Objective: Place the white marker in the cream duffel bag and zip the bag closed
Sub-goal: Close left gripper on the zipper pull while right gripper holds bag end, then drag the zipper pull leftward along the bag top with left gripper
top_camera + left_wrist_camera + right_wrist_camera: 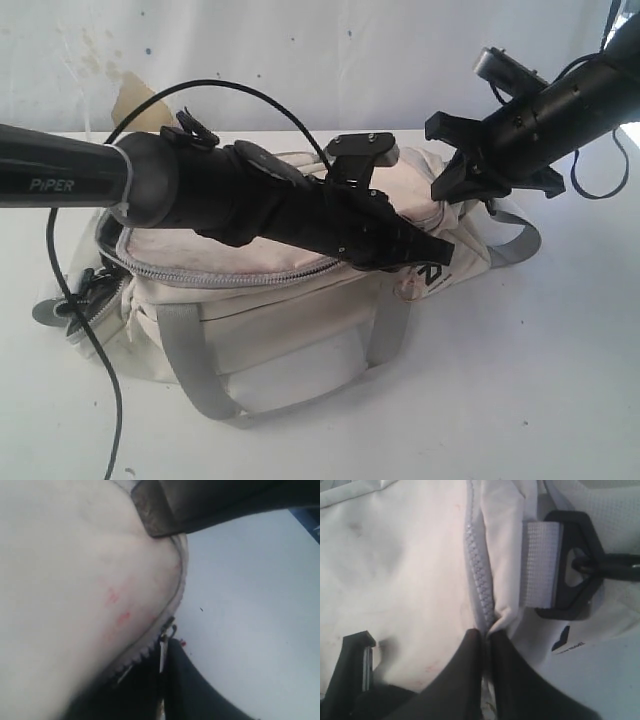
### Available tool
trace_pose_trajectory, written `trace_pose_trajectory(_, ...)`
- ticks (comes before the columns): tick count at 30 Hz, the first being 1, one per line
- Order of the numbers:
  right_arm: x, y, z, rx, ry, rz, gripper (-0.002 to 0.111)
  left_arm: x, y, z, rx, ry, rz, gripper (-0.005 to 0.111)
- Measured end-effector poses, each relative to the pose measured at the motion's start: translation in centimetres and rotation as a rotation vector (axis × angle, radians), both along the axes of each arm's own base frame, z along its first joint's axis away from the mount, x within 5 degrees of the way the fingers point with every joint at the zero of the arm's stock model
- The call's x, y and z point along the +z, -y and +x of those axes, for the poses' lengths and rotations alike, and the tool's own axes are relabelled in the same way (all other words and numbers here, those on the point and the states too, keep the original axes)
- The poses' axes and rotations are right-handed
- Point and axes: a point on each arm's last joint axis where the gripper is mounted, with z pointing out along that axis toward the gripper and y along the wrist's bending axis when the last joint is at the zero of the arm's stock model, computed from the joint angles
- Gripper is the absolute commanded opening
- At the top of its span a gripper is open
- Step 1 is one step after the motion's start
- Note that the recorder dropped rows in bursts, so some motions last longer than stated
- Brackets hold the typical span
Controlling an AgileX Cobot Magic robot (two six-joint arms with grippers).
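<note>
- Since the marker shows in no view, I judge it to be inside the bag (300, 330), which sits on the surface (540, 390).
- The left gripper (165, 652) is pressed together on the zip pull (169, 632) at the bag's right end.
- The right gripper (483, 637) pinches bag fabric at the end of the zip (477, 565).
- The cloth is soft and light and will likely bunch. The small stiff pull is the best hold, with the fabric drawn taut against it.

"PiPER" on the left arm (52, 184)
</note>
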Motion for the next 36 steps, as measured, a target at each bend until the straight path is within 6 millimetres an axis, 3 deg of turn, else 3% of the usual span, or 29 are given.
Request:
trace_pose_trajectory(11, -0.1, 0.1, -0.1, 0.01, -0.005, -0.012, 0.0, 1.1, -1.7, -0.1, -0.162, -0.139, -0.079, 0.0)
trace_pose_trajectory(26, -0.1, 0.1, -0.2, 0.024, -0.014, -0.022, 0.0, 2.2, -6.9, 1.4, -0.298, -0.426, -0.203, 0.0)
trace_pose_trajectory(36, -0.2, 0.3, -0.1, 0.023, 0.0, -0.046, 0.0, 3.6, -8.7, 0.5, -0.308, -0.436, -0.027, 0.0)
